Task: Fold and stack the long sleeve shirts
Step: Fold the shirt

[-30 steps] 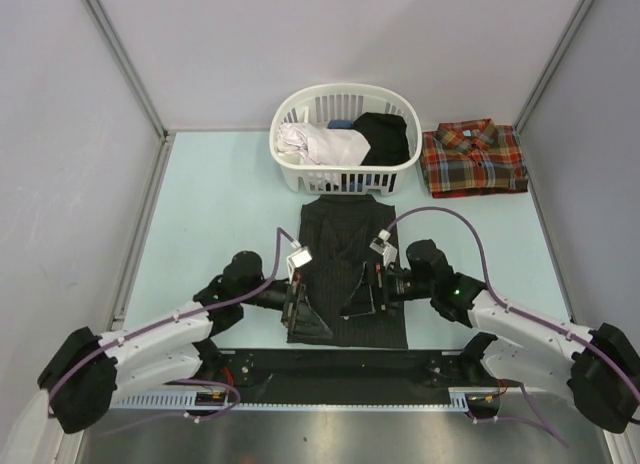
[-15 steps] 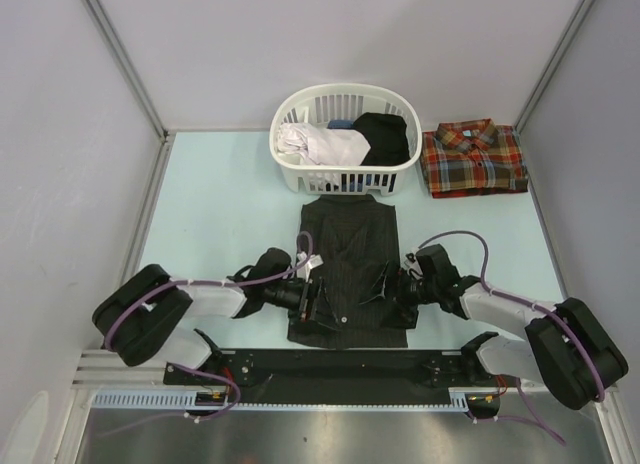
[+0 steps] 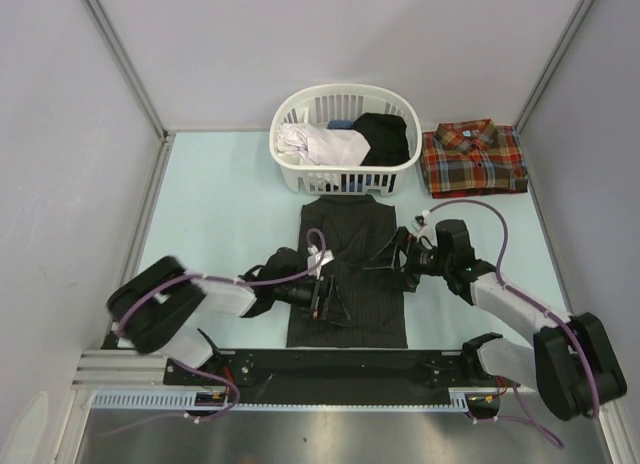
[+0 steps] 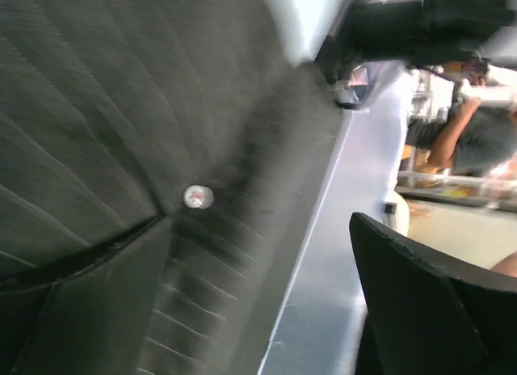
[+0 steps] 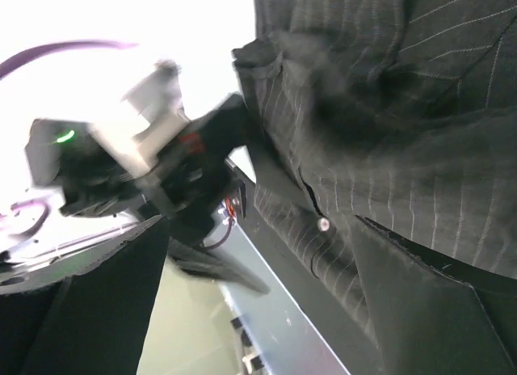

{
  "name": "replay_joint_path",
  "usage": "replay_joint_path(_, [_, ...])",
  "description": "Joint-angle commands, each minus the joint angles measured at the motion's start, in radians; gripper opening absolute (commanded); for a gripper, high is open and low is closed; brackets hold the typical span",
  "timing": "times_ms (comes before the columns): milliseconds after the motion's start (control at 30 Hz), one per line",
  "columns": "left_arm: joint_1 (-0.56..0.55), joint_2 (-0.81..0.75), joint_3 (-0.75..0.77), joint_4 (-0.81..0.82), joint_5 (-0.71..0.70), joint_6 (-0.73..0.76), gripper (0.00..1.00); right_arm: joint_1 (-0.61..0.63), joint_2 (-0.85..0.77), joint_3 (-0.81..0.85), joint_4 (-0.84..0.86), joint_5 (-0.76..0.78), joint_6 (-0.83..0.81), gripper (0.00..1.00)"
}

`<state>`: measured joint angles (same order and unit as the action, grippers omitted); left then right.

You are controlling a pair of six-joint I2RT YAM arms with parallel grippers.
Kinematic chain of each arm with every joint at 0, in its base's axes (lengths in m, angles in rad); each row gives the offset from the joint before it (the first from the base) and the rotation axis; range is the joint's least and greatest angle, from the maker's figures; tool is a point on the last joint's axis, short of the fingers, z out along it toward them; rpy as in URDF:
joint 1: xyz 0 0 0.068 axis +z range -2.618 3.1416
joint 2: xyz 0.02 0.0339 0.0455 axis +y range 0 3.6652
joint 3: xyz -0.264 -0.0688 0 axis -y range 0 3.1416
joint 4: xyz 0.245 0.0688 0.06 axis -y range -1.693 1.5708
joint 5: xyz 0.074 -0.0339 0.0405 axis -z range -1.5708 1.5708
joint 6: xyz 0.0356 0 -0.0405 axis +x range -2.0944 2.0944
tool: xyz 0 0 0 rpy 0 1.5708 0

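A black pinstriped shirt (image 3: 345, 234) lies in the middle of the desk (image 3: 210, 214), one robot hand at each side.
The right hand (image 3: 400, 256) is spread over the shirt's edge, and I cannot tell the left hand's (image 3: 322, 296) grip. Uneven grasps could skew the fold.

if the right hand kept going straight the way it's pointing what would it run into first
Probably the black pinstriped shirt right in front of the right hand; farther on, maybe the left hand, though height is unclear.
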<state>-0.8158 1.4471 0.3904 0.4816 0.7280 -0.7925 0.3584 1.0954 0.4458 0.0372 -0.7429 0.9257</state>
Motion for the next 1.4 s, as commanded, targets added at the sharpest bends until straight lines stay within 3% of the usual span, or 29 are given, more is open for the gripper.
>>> replay_joint_path(0, [0.067, 0.186, 0.05, 0.091, 0.032, -0.08, 0.99, 0.023, 0.121, 0.031, 0.194, -0.064, 0.015, 1.0])
replay_joint_path(100, [0.067, 0.118, 0.083, 0.152, 0.151, -0.03, 0.99, 0.051, 0.211, 0.037, 0.28, -0.072, 0.018, 1.0])
replay_joint_path(167, [0.066, -0.015, 0.074, 0.17, 0.194, -0.008, 1.0, 0.038, 0.294, 0.051, 0.297, -0.065, 0.003, 1.0])
replay_joint_path(300, [0.122, -0.131, 0.053, 0.042, 0.148, 0.033, 0.99, -0.022, 0.435, 0.047, 0.319, -0.088, -0.01, 1.0])
replay_joint_path(367, [0.151, -0.111, 0.051, -0.009, 0.107, 0.087, 0.99, -0.033, 0.458, 0.047, 0.313, -0.093, -0.021, 1.0])
replay_joint_path(500, [0.28, 0.149, 0.053, -0.07, 0.036, 0.104, 0.95, -0.007, 0.434, 0.086, 0.337, -0.169, -0.045, 1.0])
replay_joint_path(567, [0.319, 0.194, 0.067, -0.01, 0.074, 0.122, 0.94, 0.008, 0.41, 0.108, 0.348, -0.197, -0.039, 0.99])
replay_joint_path(600, [0.337, 0.225, 0.088, -0.015, 0.108, 0.134, 0.93, 0.022, 0.385, 0.119, 0.375, -0.217, -0.03, 0.96])
replay_joint_path(667, [0.339, 0.219, 0.14, -0.046, 0.206, 0.162, 0.92, 0.04, 0.368, 0.126, 0.404, -0.23, -0.007, 0.76])
replay_joint_path(733, [0.342, 0.101, 0.145, -0.052, 0.269, 0.179, 0.91, 0.071, 0.368, 0.162, 0.4, -0.225, -0.022, 0.59])
replay_joint_path(767, [0.345, 0.037, 0.149, -0.13, 0.278, 0.234, 0.91, 0.08, 0.38, 0.178, 0.389, -0.219, -0.054, 0.45])
replay_joint_path(833, [0.352, -0.136, 0.183, -0.309, 0.257, 0.344, 0.91, 0.1, 0.434, 0.22, 0.382, -0.216, -0.096, 0.29])
replay_joint_path(867, [0.357, -0.186, 0.221, -0.491, 0.243, 0.469, 0.91, 0.103, 0.452, 0.232, 0.345, -0.199, -0.158, 0.27])
replay_joint_path(967, [0.362, -0.335, 0.312, -0.802, 0.147, 0.755, 0.9, 0.1, 0.52, 0.232, 0.304, -0.158, -0.293, 0.19])
replay_joint_path(1033, [0.314, -0.395, 0.346, -0.908, 0.061, 0.972, 0.9, 0.085, 0.57, 0.219, 0.296, -0.15, -0.346, 0.16])
replay_joint_path(1067, [0.281, -0.442, 0.356, -0.966, -0.072, 1.024, 0.91, 0.068, 0.59, 0.209, 0.296, -0.154, -0.367, 0.15])
replay_joint_path(1133, [0.114, -0.47, 0.354, -1.0, -0.229, 1.139, 0.91, 0.057, 0.627, 0.221, 0.279, -0.151, -0.425, 0.14])
replay_joint_path(1167, [0.042, -0.485, 0.338, -1.005, -0.387, 1.162, 0.88, 0.047, 0.677, 0.249, 0.273, -0.162, -0.433, 0.13])
replay_joint_path(1267, [-0.329, -0.493, 0.292, -0.959, -0.582, 1.236, 0.84, 0.044, 0.741, 0.278, 0.309, -0.148, -0.449, 0.11])
replay_joint_path(1300, [-0.392, -0.493, 0.274, -0.936, -0.698, 1.253, 0.84, 0.045, 0.751, 0.28, 0.325, -0.147, -0.435, 0.11])
replay_joint_path(1367, [-0.532, -0.479, 0.225, -0.879, -0.786, 1.302, 0.77, 0.051, 0.761, 0.283, 0.339, -0.142, -0.436, 0.1])
